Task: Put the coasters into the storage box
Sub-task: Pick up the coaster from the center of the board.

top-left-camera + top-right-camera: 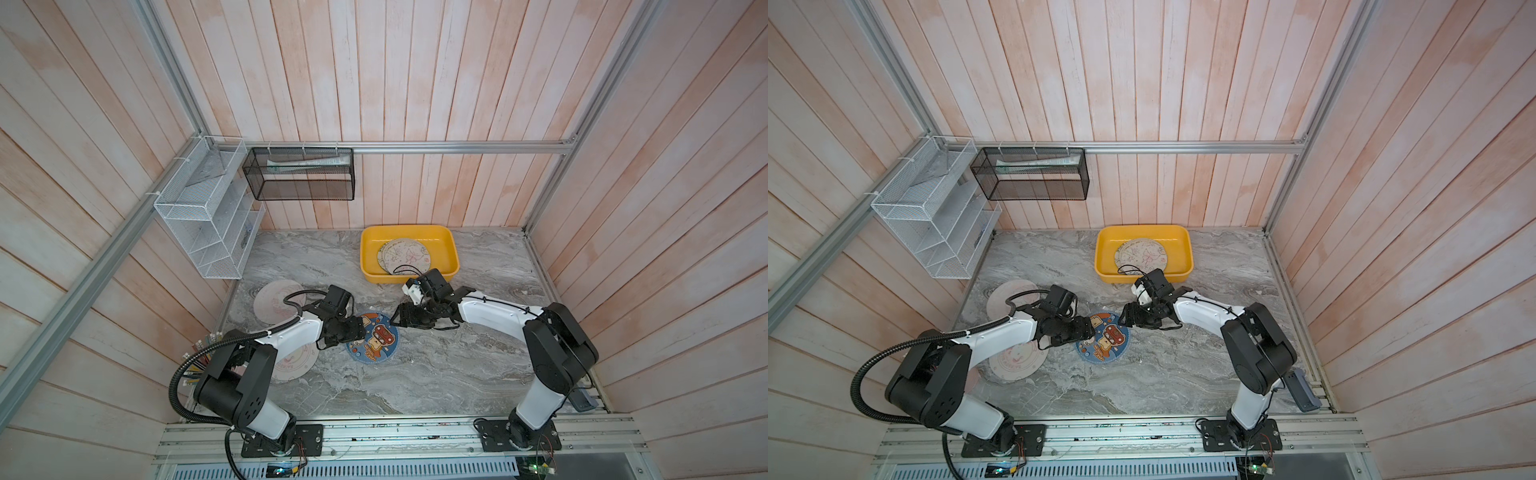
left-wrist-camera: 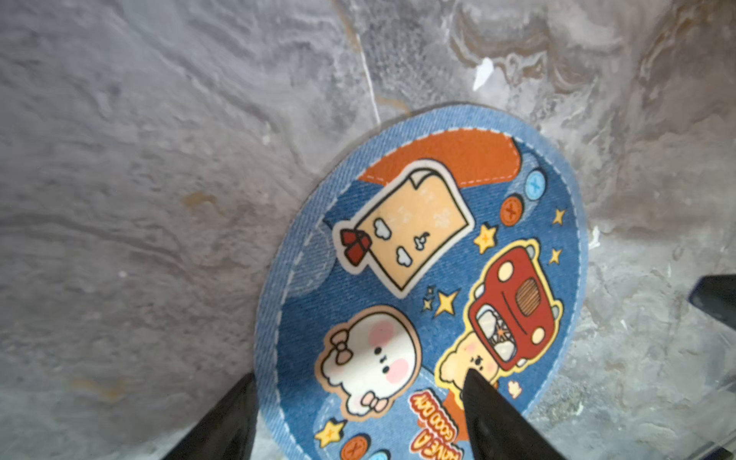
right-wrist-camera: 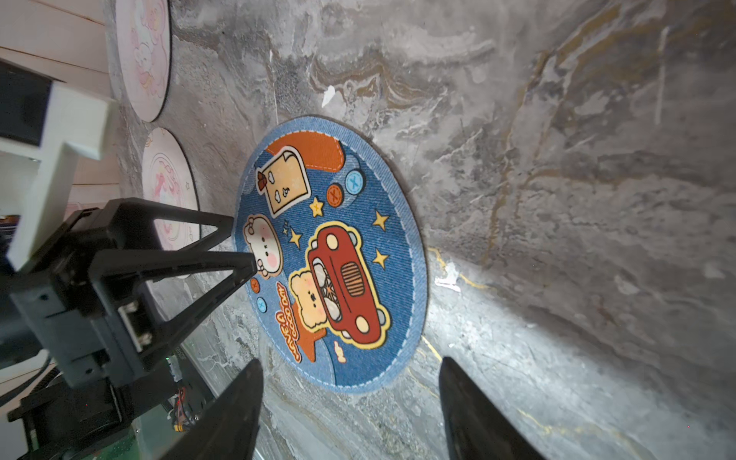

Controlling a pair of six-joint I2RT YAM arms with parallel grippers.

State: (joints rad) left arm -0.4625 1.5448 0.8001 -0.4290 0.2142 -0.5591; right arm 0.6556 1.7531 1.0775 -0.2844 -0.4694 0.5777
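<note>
A dark blue coaster [image 1: 376, 338] [image 1: 1105, 340] printed with cartoon animals lies flat on the marble table between the two arms. My left gripper [image 1: 358, 336] [image 2: 360, 376] is open at its left edge: one finger [image 2: 490, 418] hangs over the print, the other [image 2: 235, 418] is just off the rim. My right gripper [image 1: 397, 316] [image 3: 351, 360] is open and empty, just short of that blue coaster [image 3: 330, 255]. Three pale coasters [image 1: 274, 301] [image 1: 296, 362] lie at the left. The yellow storage box [image 1: 409, 229] at the back holds overlapping cream coasters [image 1: 405, 255].
A white wire rack [image 1: 203, 216] and a black mesh basket [image 1: 299, 174] hang on the back left walls. Coloured wires stick out by the left arm's base. A grey device [image 1: 1302, 390] lies at the table's right front edge.
</note>
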